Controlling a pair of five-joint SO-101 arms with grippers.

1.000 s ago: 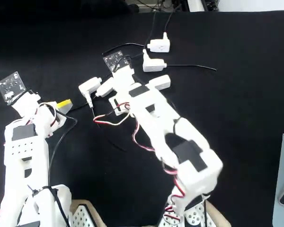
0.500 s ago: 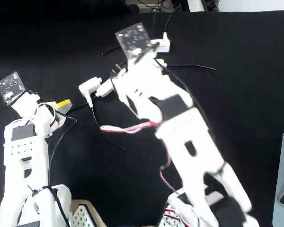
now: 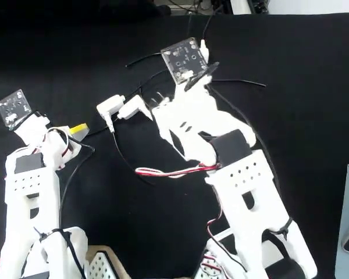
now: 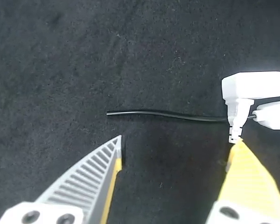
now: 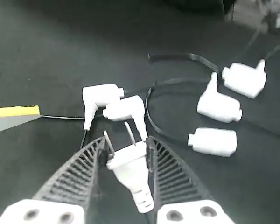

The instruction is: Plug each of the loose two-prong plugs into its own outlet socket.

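Black cloth covers the surface (image 3: 302,116), where your right arm (image 3: 244,186) stretches out over the middle and your left arm (image 3: 29,180) stands off at the side.

Left pincer (image 4: 177,141): released, its grey and yellow fingers spread wide above bare cloth. The yellow tip sits just beside a white piece (image 4: 254,88) trailing a thin black cable (image 4: 163,114).

Right pincer (image 5: 126,141): clenched on a white two-prong plug (image 5: 128,168), lifted off the cloth, one ribbed finger on each flank of the body.

Three white blocks (image 5: 219,105) lie loosely grouped off to one side of the held plug. A pair of white pieces (image 5: 123,109) lies touching each other directly ahead of it. Which of these carry socket slots cannot be made out.

Expect the plug to be light and rigid. Its smooth moulded shell will probably twist or slip if the squeeze is off-centre. The broad flanks of the body, where you have it now, look like the right place to hold, well back from the metal. The loose blocks look just as light, so judge that any push will slide them across the cloth unless the other pincer braces them.

The plug's long axis runs along the pincer's own line. Its cord end faces back toward the wrist.

The prongs (image 5: 129,130) lead forward, angled toward the touching pair, side by side and bare beyond the fingertips.
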